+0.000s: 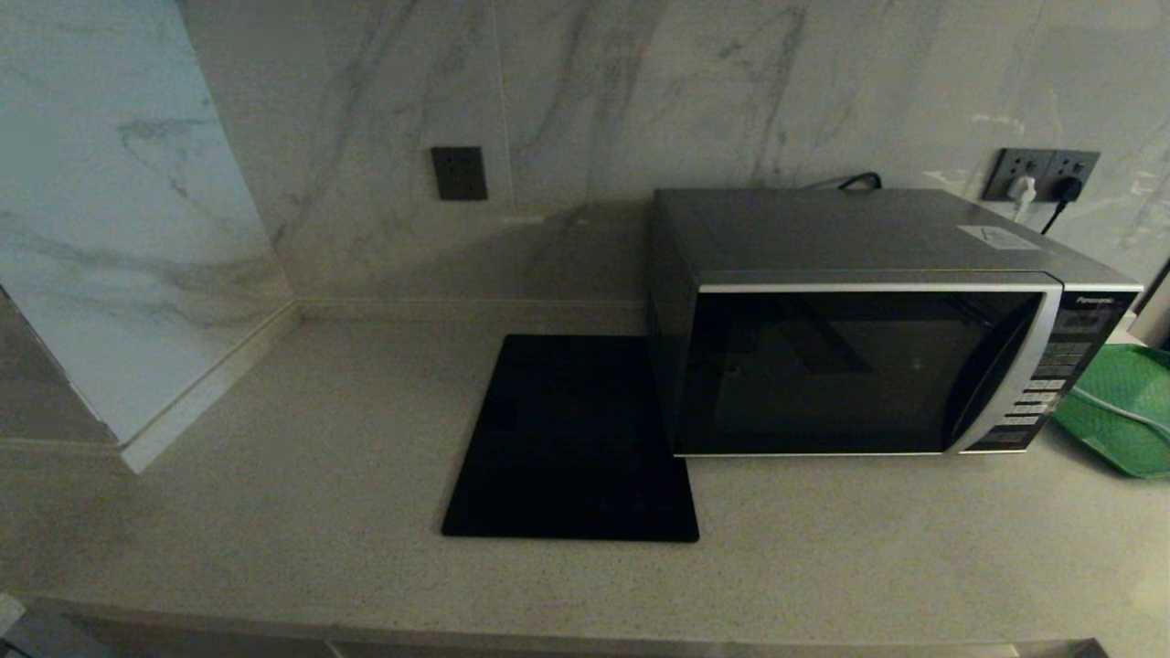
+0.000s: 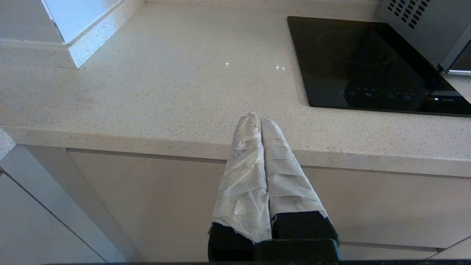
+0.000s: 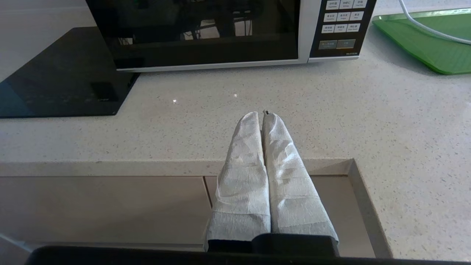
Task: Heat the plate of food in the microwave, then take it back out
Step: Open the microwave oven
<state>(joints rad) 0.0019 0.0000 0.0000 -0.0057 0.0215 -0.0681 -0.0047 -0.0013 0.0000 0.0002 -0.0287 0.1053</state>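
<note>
Head view, left to right: bare countertop (image 1: pixel 274 475), flat black slab (image 1: pixel 571 443) touching the microwave (image 1: pixel 859 366), green tray (image 1: pixel 1120 411) at far right. Microwave door closed. Plate of food in no view; possibly on the tray beyond the frame edge, cannot tell.

Left gripper (image 2: pixel 260 121) parked at the counter's front edge, taped fingers pressed together, empty. Right gripper (image 3: pixel 262 116) likewise closed on nothing, hanging over the counter edge facing the microwave's button panel (image 3: pixel 340 27).

Judgement: door comes first. Right arm sits nearest; spread the fingers before reaching, and keep clear of the white cable (image 3: pixel 423 25) across the tray.
</note>
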